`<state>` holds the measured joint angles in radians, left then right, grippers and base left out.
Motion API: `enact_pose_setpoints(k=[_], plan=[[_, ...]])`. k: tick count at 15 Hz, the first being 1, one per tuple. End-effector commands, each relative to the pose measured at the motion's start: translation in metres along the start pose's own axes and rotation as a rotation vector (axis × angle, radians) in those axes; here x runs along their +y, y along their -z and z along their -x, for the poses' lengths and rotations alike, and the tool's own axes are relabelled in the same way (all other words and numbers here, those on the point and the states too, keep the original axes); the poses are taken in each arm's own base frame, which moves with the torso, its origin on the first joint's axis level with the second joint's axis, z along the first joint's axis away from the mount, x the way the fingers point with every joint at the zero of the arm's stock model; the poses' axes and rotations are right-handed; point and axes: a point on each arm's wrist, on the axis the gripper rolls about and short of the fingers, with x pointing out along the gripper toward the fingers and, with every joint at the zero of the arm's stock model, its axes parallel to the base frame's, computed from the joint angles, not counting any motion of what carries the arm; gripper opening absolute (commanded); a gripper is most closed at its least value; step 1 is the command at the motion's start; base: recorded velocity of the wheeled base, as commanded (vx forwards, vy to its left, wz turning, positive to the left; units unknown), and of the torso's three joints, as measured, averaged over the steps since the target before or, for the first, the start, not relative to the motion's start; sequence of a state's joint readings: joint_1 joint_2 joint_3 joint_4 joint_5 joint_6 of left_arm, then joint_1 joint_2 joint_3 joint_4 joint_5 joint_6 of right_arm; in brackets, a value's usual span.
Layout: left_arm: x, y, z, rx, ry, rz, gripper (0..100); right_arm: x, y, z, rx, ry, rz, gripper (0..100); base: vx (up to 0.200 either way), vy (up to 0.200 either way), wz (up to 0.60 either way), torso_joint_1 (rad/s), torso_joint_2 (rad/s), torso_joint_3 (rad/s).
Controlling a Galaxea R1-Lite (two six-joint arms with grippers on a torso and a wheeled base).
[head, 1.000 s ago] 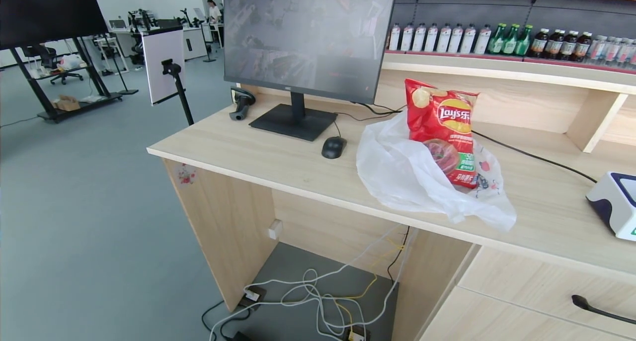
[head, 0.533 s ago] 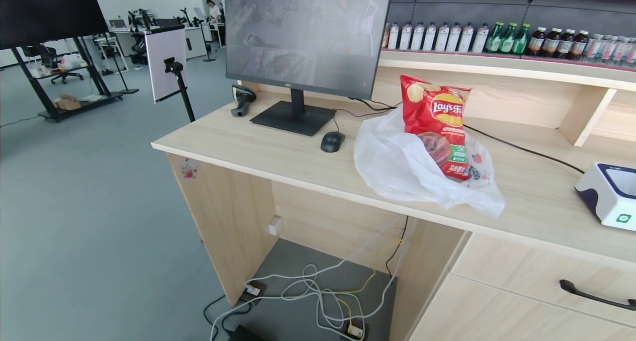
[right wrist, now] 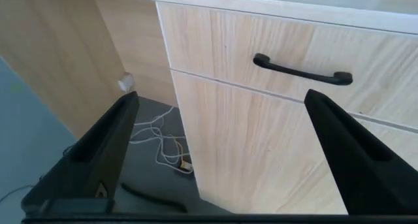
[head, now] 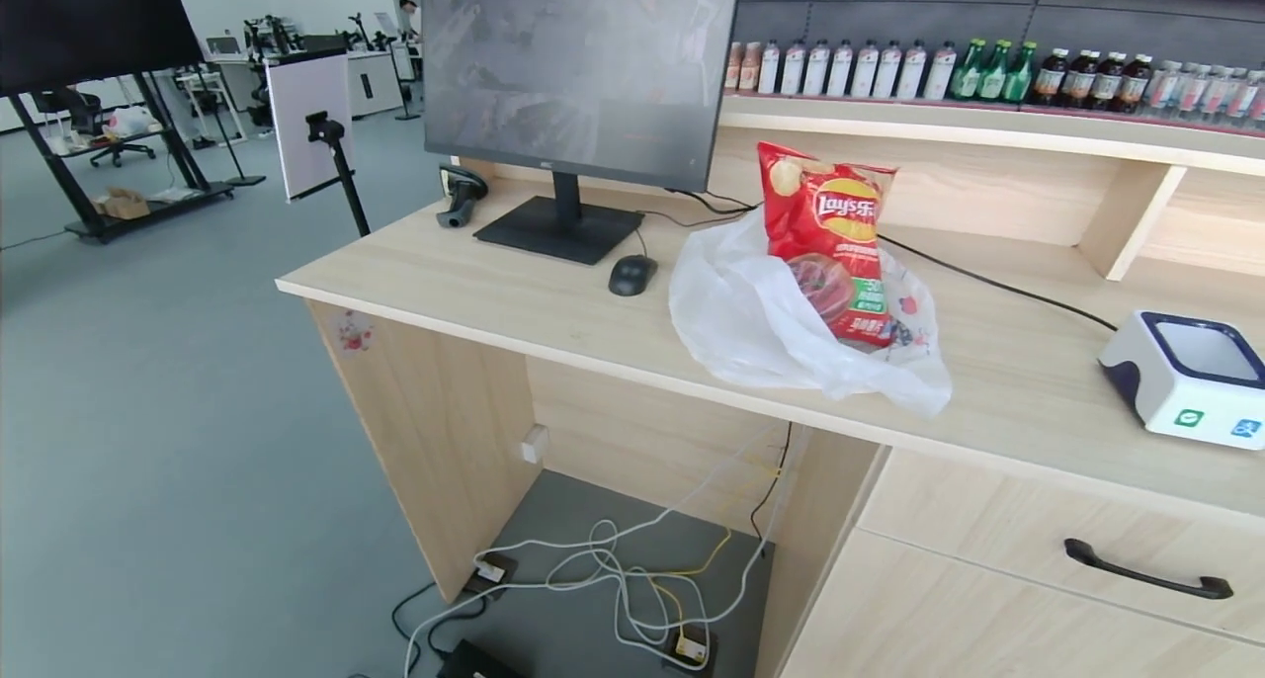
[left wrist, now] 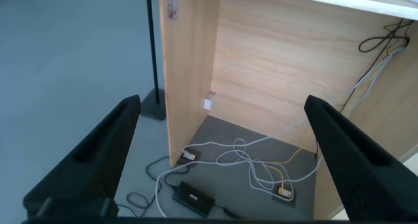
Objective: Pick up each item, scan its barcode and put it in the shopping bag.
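chips [head: 826, 235] in shopping bag [head: 751, 327], above left gripper [left wrist: 222, 103]

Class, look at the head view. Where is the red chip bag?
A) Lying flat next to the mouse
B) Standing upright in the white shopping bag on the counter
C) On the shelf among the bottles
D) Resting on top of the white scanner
B: the chip bag stands upright with its lower part inside the open shopping bag, which sits on the counter.
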<state>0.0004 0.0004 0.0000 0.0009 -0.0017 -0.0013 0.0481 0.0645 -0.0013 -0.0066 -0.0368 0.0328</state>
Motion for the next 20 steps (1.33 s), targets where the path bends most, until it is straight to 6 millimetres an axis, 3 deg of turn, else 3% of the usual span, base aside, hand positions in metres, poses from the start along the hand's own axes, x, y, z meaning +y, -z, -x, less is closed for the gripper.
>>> enact_pose_setpoints(k=[1, 15, 20], plan=[[0.0, 0.0001, 0.0, 0.0, 0.002, 0.0, 100, 0.0001, -0.0003, -0.0004, 0.005, 0.001, 0.001, 100, 0.0, -0.2, -0.6, -0.007, 0.0, 0.002], [0.0, 0.0001, 0.0, 0.0, 0.002, 0.0, 100, 0.0001, -0.0003, -0.0004, 0.005, 0.001, -0.002, 100, 0.0, -0.2, -0.04, 0.002, 0.0, 0.003], [0.0, 0.0001, 0.0, 0.0, 0.002, 0.0, 100, 0.0001, -0.0003, -0.0004, 0.005, 0.001, -0.001, 100, 0.0, 0.0, -0.6, 0.001, 0.0, 0.004]])
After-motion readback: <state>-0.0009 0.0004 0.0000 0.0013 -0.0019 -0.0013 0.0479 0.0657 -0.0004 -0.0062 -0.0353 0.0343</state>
